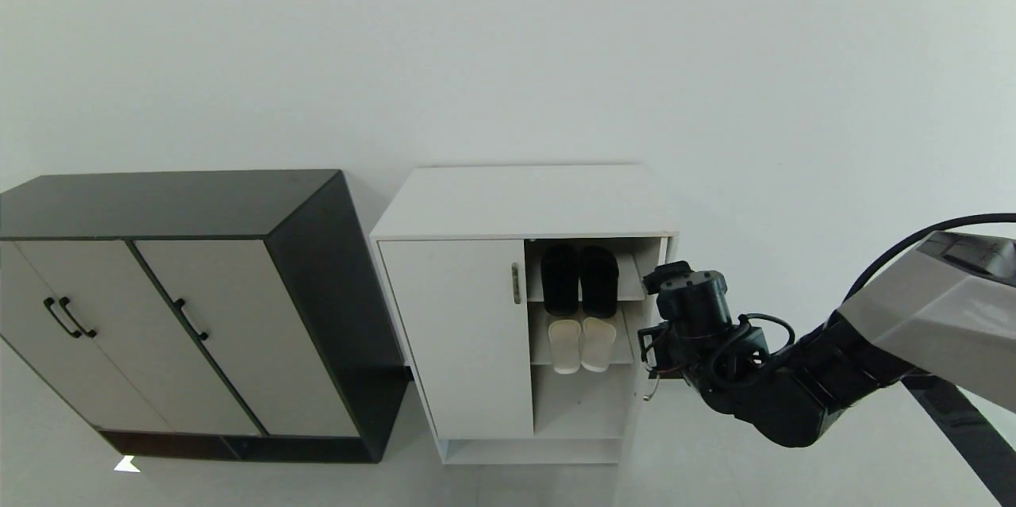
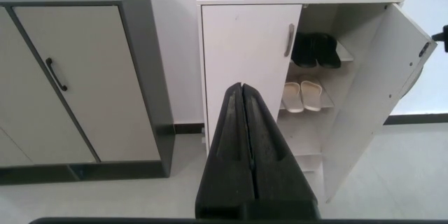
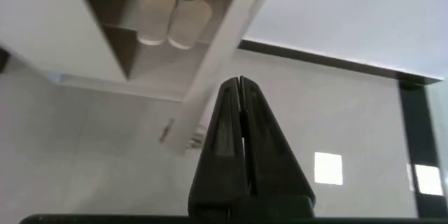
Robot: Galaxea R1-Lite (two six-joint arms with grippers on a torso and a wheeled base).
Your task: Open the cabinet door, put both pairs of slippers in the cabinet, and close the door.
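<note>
Black right gripper (image 3: 241, 84), clenched, its two fingers pressed flat together with nothing between them. It sits low on the right side of the white cabinet (image 1: 524, 201), just beside the outer face of the open right door (image 2: 378, 91). Whether it touches the door cannot be told. From the right wrist view the door's thin white edge runs slantwise past the fingertips, with pale floor (image 3: 336, 112) beneath.

Left gripper (image 2: 241, 87), also black and also clenched on nothing, hangs well back from the cabinet and faces its front from a distance.

Inside the open half of the cabinet, the black slippers (image 1: 579, 278) lie side by side on the top shelf. The white slippers (image 1: 582, 343) lie side by side on the shelf just below. The lowest compartment holds nothing that can be seen. The cabinet's left door (image 1: 456, 332) is shut, its small handle at the inner edge.

A larger dark cabinet (image 1: 159, 205) with three pale doors stands just beside the white one, on the robot's left, all doors shut.

Judging by how things lie, both pairs are already stowed and only the closing of the door is left. The next move likely calls for the right gripper to press on the door's outer face and swing it round on its hinge until it meets the left door. The push should follow the door's arc, and the arm should stay clear of the gap as it narrows.
</note>
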